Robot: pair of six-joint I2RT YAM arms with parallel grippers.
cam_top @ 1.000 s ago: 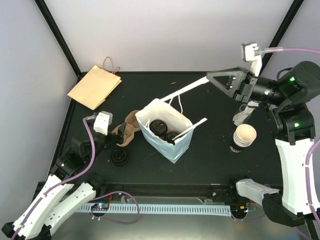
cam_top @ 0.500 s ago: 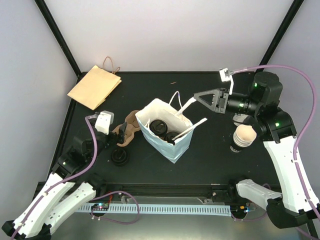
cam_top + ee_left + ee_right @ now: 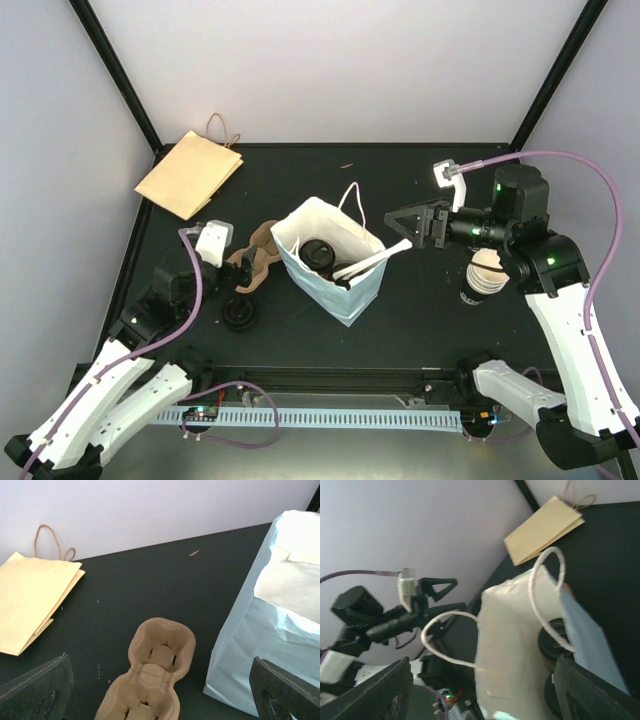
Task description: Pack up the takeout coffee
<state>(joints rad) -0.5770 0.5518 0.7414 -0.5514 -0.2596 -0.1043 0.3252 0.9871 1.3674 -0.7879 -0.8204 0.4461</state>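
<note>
We mark the right gripper (image 3: 396,228) right of centre in the top view, jaws spread apart and nothing clamped, tips just off the right rim of the white bag (image 3: 335,288). In the right wrist view its fingers (image 3: 370,690) sit in the bottom corners, wide apart. The bag's two handle loops (image 3: 547,600) hang free in the middle of that frame, and we see neither pinched.

The takeout coffee (image 3: 320,251) is inside the white bag at frame centre, only its black lid showing through the open mouth. A second black lid (image 3: 347,270) sits just lower right of it in the bag, partly under white sticks lying across the mouth.

The left gripper (image 3: 160,665) is in the lower left of the top view, jaws fully apart and empty. In the left wrist view the cup carrier (image 3: 155,680) lies on the table (image 3: 150,585) at bottom centre, the white bag is at right and the brown paper bag (image 3: 35,600) at left.

Elsewhere in the top view:
- The stack of lidless white cups (image 3: 487,275) stands at right, below the right arm.
- The loose black lids (image 3: 240,313) lie left of the bag.
</note>
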